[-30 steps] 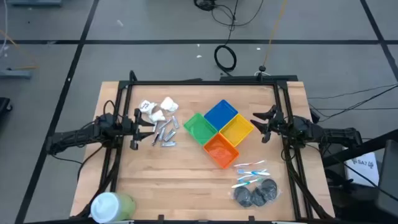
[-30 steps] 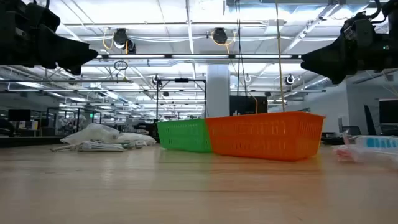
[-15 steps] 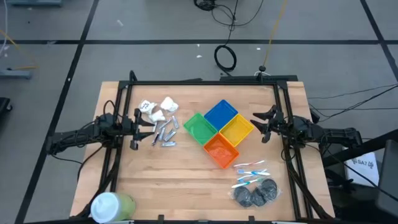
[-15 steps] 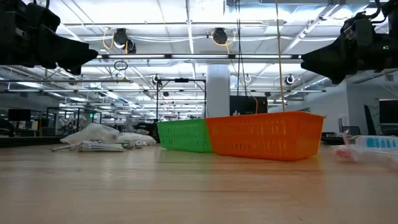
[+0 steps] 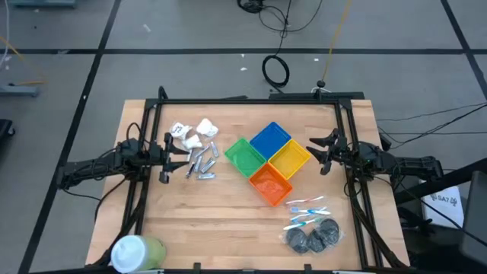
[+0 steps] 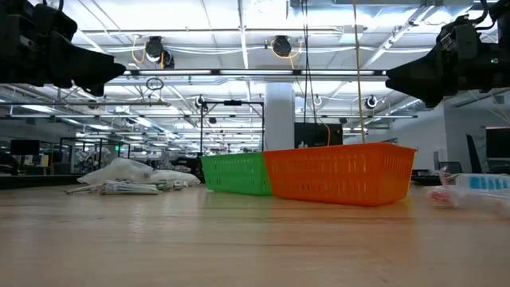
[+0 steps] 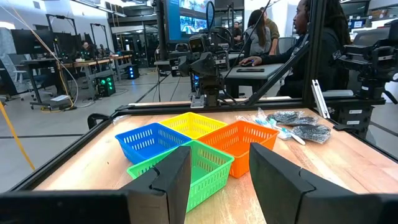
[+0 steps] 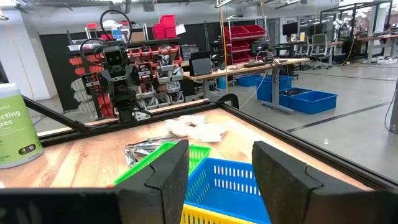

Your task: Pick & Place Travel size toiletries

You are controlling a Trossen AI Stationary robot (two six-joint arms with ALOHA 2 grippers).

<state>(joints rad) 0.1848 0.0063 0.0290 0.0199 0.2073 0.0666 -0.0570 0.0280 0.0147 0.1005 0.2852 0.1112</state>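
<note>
- The left gripper (image 5: 176, 148) is held open and empty beside the silver metal pieces (image 5: 201, 164) and white packets (image 5: 195, 134), far left on the worktop (image 5: 198, 217).
- The right gripper (image 5: 323, 152) is held open and empty by the yellow bin (image 5: 289, 158); blue-and-white sticks (image 5: 306, 212) and grey wads (image 5: 313, 237) lie near right.

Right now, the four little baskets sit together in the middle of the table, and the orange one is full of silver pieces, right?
Not quite. The four baskets do sit together mid-table, but the orange basket is empty in the high view. The silver pieces lie on the wood beside the white packets, near the left arm.
</note>
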